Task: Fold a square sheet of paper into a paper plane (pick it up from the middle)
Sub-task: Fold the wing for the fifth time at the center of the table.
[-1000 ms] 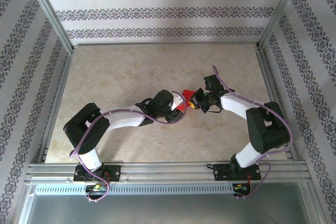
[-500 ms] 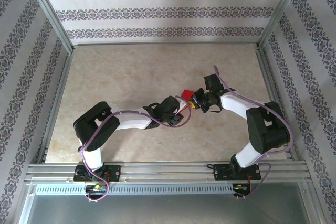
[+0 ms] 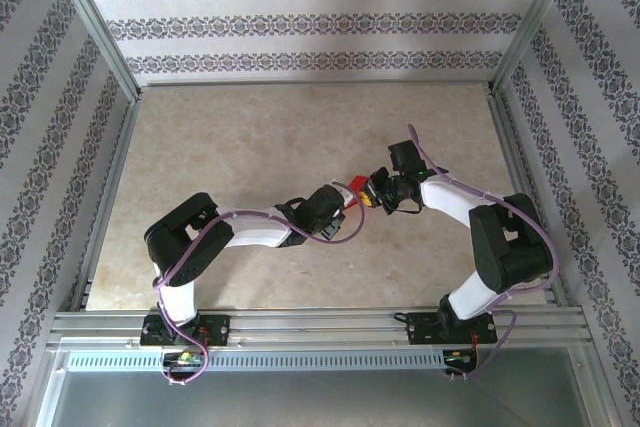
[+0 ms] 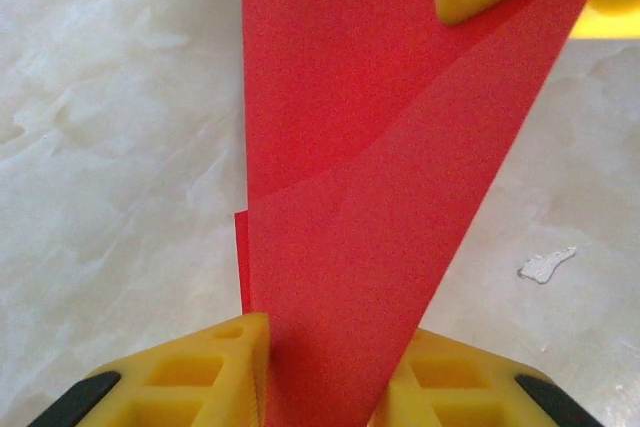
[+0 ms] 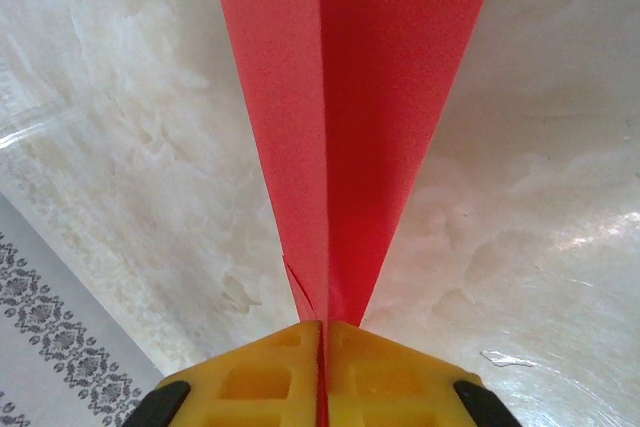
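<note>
White-and-black, your two arms bend inward at the elbows, left gripper point(image 3: 348, 203) and right gripper point(image 3: 368, 194) nose to nose. The right jaws are pinched tight on the tip of the thin bright red folded paper point(image 5: 370, 97), a narrow creased wedge fanning out ahead of them. Its other end passes between your left jaws; you cannot tell whether they grip it. Pale marble-look tabletop point(image 3: 250, 137) spreads wide beyond both jaws, with the walls well off.
</note>
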Controlling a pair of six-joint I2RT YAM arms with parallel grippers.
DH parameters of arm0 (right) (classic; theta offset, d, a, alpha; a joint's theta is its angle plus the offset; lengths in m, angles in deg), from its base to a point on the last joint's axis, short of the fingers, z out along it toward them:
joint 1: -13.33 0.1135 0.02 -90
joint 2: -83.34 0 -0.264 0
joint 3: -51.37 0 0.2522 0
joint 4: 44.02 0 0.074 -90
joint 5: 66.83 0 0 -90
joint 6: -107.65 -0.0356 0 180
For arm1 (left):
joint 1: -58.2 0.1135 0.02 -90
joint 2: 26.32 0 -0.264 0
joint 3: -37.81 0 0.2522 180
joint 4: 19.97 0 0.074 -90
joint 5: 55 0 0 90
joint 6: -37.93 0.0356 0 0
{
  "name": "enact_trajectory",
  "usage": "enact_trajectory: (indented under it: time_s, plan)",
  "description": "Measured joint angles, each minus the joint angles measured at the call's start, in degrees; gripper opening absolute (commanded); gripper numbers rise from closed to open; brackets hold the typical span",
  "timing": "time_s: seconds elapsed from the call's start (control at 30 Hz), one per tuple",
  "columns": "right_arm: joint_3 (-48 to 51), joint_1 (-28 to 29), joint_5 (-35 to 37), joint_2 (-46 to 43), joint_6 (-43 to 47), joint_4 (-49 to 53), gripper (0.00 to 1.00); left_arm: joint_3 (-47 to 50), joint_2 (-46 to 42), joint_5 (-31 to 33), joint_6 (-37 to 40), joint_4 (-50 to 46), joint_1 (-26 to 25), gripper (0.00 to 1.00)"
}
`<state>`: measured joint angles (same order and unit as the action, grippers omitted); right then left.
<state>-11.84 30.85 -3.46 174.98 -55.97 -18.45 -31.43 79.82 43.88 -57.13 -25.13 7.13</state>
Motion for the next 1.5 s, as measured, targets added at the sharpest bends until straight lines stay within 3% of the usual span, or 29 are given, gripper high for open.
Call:
enact_trajectory:
  time_s: [0.2, 0.33, 0.83, 1.17, 1.5]
  plan:
    - [0.0, 0.0, -0.4, 0.0, 0.3, 0.0, 0.26, 0.0, 0.0, 0.0, 0.0, 0.9, 0.0, 0.18]
    - [0.0, -0.5, 0.1, 0.0, 2.3, 0.4, 0.44, 0.2, 0.0, -0.1, 0.0, 1.6, 0.0, 0.16]
    - [-1.1, -3.6, 16.2, -10.6, 25.4, 6.5, 0.97, 5.4, 0.0, -2.8, -1.9, 9.0, 0.0, 0.13]
    - [4.3, -4.7, 17.5, -15.0, 35.1, 3.3, 0.97, 5.8, 0.0, -6.4, -5.2, 10.8, 0.2, 0.11]
    - [11.7, -8.4, -0.3, -11.4, 36.7, -12.7, 0.68, 5.9, 0.0, -10.3, -8.3, 11.0, 1.0, 0.1]
